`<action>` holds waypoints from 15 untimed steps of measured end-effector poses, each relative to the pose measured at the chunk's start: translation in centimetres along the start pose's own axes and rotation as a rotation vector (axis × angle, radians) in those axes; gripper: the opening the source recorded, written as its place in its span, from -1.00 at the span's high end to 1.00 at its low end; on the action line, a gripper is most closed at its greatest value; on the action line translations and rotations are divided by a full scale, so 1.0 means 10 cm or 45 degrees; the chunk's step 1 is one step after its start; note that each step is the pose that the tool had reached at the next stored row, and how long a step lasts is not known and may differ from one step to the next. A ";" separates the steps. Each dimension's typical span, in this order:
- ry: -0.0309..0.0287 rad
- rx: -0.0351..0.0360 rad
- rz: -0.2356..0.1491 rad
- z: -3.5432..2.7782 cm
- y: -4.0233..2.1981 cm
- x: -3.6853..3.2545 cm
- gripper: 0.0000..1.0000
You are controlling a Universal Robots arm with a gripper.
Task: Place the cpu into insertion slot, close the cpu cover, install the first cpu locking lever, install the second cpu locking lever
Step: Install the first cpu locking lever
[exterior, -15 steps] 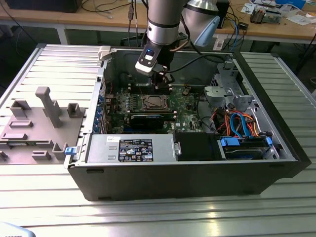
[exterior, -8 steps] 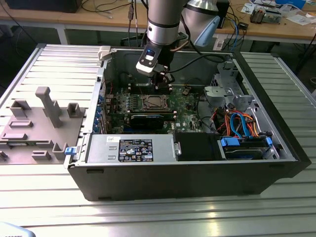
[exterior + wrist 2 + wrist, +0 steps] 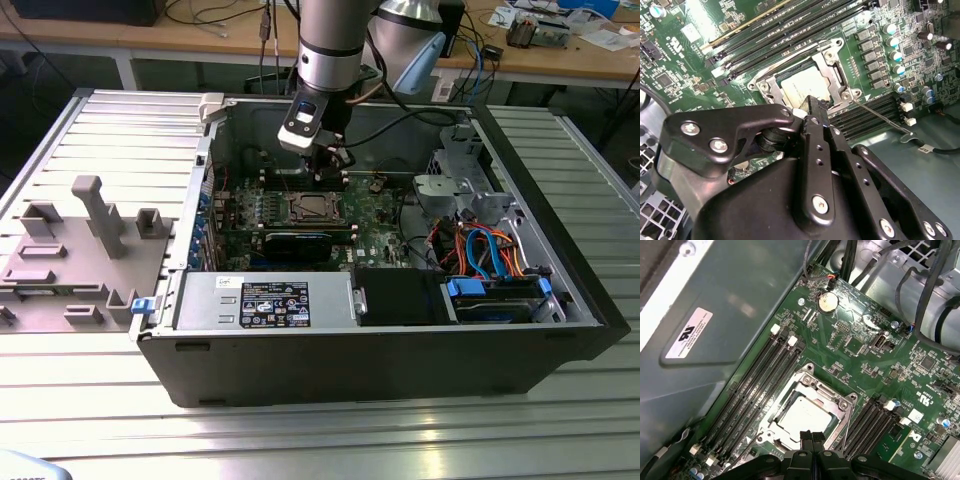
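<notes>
Silver-grey cpu (image 3: 805,416) just beneath end effector (image 3: 812,436)

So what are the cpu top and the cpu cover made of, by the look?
The cpu: top looks like metal, dull matte silver-grey, with a soft diffuse shine. The cpu cover: likely thin sheet metal, brighter silvery finish, sharp glints along its edges. Exact alloys can't be told.

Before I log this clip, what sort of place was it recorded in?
Probably a robotics lab or workshop: an opened desktop computer case sits on a ribbed aluminium table, grey plastic fixtures lie beside it, and wooden desks strewn with cables stand behind.
</notes>
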State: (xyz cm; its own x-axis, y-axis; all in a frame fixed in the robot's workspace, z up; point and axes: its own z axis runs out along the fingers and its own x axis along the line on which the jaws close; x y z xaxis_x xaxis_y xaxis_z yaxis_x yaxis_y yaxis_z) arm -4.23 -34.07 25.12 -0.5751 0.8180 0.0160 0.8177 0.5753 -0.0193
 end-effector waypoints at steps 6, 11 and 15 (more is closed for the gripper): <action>-0.0005 0.0004 -0.026 0.000 0.000 0.000 0.79; -0.0009 0.0008 -0.051 0.000 0.000 0.000 0.79; -0.0014 0.0012 -0.073 0.000 0.000 0.000 0.79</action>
State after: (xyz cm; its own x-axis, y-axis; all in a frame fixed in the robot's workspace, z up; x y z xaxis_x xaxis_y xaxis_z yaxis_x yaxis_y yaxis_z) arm -4.23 -34.07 25.12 -0.6212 0.7835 0.0160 0.7833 0.6214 -0.0193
